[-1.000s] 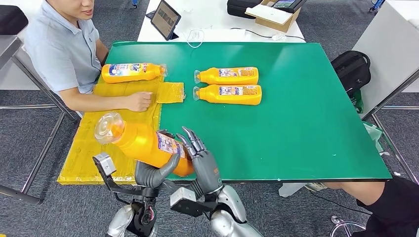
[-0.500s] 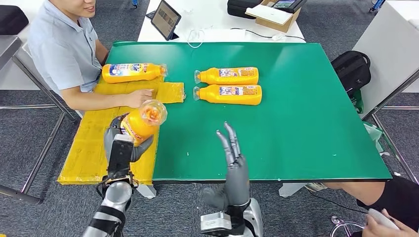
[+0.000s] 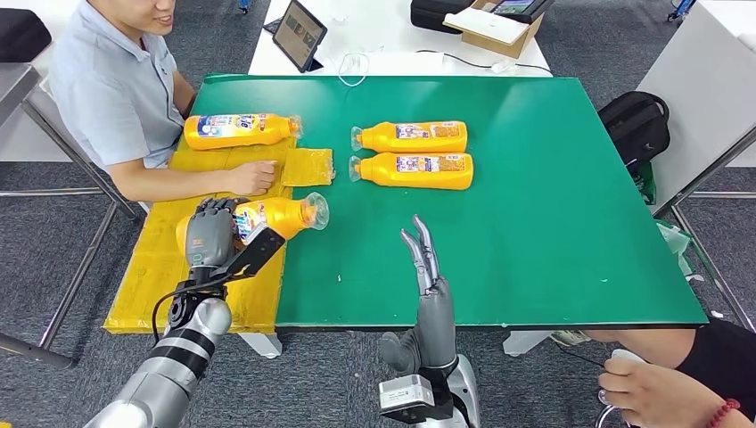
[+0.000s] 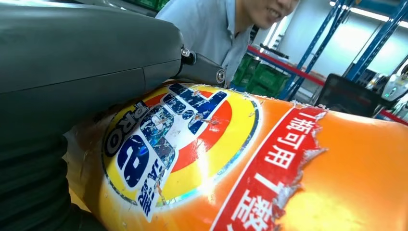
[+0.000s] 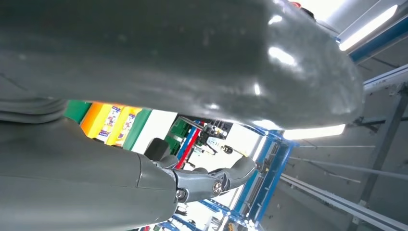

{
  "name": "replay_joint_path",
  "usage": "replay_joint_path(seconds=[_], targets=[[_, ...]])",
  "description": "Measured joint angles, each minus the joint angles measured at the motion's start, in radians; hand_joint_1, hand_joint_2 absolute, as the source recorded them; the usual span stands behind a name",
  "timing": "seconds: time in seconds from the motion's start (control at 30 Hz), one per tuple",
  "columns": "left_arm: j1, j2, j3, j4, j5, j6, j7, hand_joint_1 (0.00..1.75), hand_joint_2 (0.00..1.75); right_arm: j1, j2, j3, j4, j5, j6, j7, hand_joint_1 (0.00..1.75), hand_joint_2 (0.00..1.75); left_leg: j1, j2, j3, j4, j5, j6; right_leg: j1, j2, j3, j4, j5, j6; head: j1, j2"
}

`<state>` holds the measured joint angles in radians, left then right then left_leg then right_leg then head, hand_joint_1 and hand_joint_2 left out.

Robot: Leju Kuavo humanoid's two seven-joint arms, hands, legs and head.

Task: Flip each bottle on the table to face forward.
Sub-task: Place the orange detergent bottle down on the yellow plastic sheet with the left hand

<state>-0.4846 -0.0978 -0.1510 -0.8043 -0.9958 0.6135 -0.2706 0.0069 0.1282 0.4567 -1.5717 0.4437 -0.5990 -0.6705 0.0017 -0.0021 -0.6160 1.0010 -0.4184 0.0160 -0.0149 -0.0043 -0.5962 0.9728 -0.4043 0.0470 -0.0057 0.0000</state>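
My left hand (image 3: pixel 212 234) grips an orange bottle (image 3: pixel 278 216) lying sideways over the yellow mat (image 3: pixel 165 267), its clear cap toward the green table (image 3: pixel 535 196). The left wrist view shows the bottle's label (image 4: pixel 183 144) close up, under my left hand (image 4: pixel 72 62). My right hand (image 3: pixel 428 276) stands above the table's front edge, fingers straight and apart, holding nothing. Two more orange bottles (image 3: pixel 410 136) (image 3: pixel 412 169) lie side by side at mid-table with labels up. Another bottle (image 3: pixel 239 130) lies on the mat's far end.
A person in a grey shirt (image 3: pixel 116 89) sits at the left, a hand (image 3: pixel 252 178) resting on the mat close to my held bottle. A tablet (image 3: pixel 299 34) and a box (image 3: pixel 495 27) sit on the white table behind. A black backpack (image 3: pixel 635 125) stands right of the table.
My left hand has lowered the bottle and turned it from upright-tilted to lying sideways, cap pointing right. My right hand stayed near the front edge, shifting slightly.
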Motion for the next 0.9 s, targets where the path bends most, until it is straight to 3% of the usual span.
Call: replay_joint_path(seconds=[0.13, 0.2, 0.23, 0.37, 0.43, 0.73, 0.9], targets=[[-0.05, 0.015, -0.023, 0.076, -0.092, -0.081, 0.064, 1.74, 1.75, -0.002, 0.0, -0.001, 0.004, -0.006, 0.031, -0.005, 0.0, 0.0, 0.0, 0.0, 0.0, 0.0, 0.0, 0.0, 0.0, 0.0, 0.0, 0.0, 0.0, 0.0, 0.0, 0.0], [-0.084, 0.025, -0.042, 0.127, -0.155, -0.124, 0.101, 1.61, 1.75, -0.002, 0.0, -0.001, 0.009, -0.01, 0.044, -0.009, 0.0, 0.0, 0.0, 0.0, 0.0, 0.0, 0.0, 0.0, 0.0, 0.0, 0.0, 0.0, 0.0, 0.0, 0.0, 0.0], [-0.101, 0.03, -0.051, 0.152, -0.181, -0.147, 0.116, 1.4, 1.75, -0.003, 0.0, -0.001, 0.012, -0.013, 0.049, -0.01, 0.0, 0.0, 0.0, 0.0, 0.0, 0.0, 0.0, 0.0, 0.0, 0.0, 0.0, 0.0, 0.0, 0.0, 0.0, 0.0], [-0.147, 0.045, -0.083, 0.241, -0.224, -0.224, 0.142, 0.31, 1.75, -0.005, 0.0, -0.001, 0.031, -0.029, 0.064, -0.011, 0.0, 0.0, 0.0, 0.0, 0.0, 0.0, 0.0, 0.0, 0.0, 0.0, 0.0, 0.0, 0.0, 0.0, 0.0, 0.0], [-0.157, 0.048, -0.094, 0.272, -0.229, -0.254, 0.143, 0.04, 1.75, -0.007, 0.0, -0.002, 0.042, -0.04, 0.071, -0.011, 0.0, 0.0, 0.0, 0.0, 0.0, 0.0, 0.0, 0.0, 0.0, 0.0, 0.0, 0.0, 0.0, 0.0, 0.0, 0.0], [-0.203, 0.049, -0.115, 0.338, -0.195, -0.421, 0.139, 0.0, 1.75, -0.008, 0.001, -0.025, 0.082, -0.06, 0.098, -0.023, 0.0, 0.0, 0.0, -0.001, 0.002, 0.0, 0.0, 0.0, 0.0, -0.001, 0.004, 0.0, 0.0, 0.0, 0.0, 0.0], [-0.207, 0.049, -0.109, 0.345, -0.116, -0.491, 0.077, 0.0, 1.75, -0.01, 0.001, -0.035, 0.099, -0.072, 0.103, -0.025, 0.0, 0.0, 0.0, -0.001, 0.006, 0.0, 0.0, 0.0, 0.0, -0.001, 0.007, 0.0, 0.0, 0.0, 0.0, 0.0]])
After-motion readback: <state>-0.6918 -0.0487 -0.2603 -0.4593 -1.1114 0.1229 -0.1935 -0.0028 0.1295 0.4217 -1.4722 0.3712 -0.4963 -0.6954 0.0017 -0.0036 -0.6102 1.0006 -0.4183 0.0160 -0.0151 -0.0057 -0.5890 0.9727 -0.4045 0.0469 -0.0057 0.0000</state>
